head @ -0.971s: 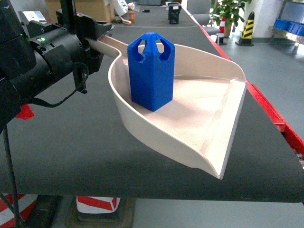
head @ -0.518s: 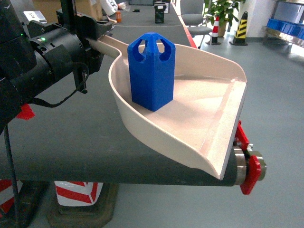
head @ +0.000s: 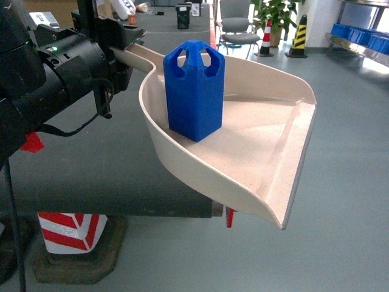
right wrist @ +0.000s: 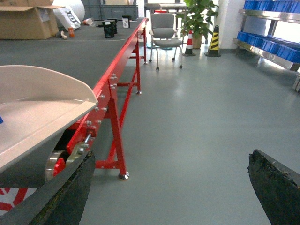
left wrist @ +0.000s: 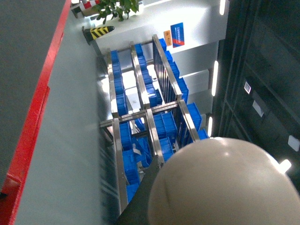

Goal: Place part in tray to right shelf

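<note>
In the head view the blue part [head: 194, 91] stands upright near the back wall of the beige tray [head: 255, 152]. The tray is held in the air, its wide lip pointing toward the lower right. My left gripper [head: 121, 45] is shut on the tray's long handle at the upper left. The left wrist view shows the tray's rounded back [left wrist: 220, 187] and one dark finger [left wrist: 140, 204] beside it. In the right wrist view my right gripper [right wrist: 171, 164] is open over bare floor, with the tray's edge [right wrist: 42, 108] at the left. It is out of the head view.
A dark conveyor belt with a red frame [head: 91, 164] ends just behind and below the tray. A red-white striped barrier base [head: 67, 234] stands under it. Metal shelves with blue crates [right wrist: 272, 42] line the far right. A grey chair [right wrist: 163, 28] and a striped cone [head: 299, 36] stand beyond.
The conveyor and room have slid left in the head view, so the belt's end now lies under the tray. Tray, part and left gripper keep their places in the view.
</note>
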### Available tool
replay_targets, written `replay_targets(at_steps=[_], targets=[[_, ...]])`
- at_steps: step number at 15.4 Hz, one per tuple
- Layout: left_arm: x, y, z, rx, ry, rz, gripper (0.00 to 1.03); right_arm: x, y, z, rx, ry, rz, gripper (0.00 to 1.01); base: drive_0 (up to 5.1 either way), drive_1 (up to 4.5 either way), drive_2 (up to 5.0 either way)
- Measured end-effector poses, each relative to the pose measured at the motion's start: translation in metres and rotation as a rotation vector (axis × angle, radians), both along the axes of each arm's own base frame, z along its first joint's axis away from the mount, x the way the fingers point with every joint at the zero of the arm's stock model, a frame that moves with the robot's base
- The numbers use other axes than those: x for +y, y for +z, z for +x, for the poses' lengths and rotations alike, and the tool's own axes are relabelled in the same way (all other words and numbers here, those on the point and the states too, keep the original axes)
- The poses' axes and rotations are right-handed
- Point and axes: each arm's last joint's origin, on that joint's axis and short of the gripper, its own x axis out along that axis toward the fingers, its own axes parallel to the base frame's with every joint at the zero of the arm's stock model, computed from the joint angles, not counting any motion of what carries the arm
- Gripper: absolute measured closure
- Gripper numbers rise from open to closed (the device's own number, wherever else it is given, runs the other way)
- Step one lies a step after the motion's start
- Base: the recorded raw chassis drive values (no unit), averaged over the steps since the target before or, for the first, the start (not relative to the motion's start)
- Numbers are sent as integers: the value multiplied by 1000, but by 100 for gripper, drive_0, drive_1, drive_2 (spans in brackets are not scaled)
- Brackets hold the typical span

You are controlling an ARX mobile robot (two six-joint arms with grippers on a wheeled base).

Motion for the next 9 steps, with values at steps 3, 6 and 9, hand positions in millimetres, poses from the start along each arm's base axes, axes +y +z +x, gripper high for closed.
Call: replay_targets(at_steps=[3,6,9], targets=[[0,0,0,2,2,0,91,0,0,0,0,0,0,3,489,-352,-106],[0,0,0,0,-2,0,91,0,0,0,-2,0,0,3,481,-359,-116],[0,0,0,0,-1,0,91,0,0,0,1,0,0,3,488,-341,-134]])
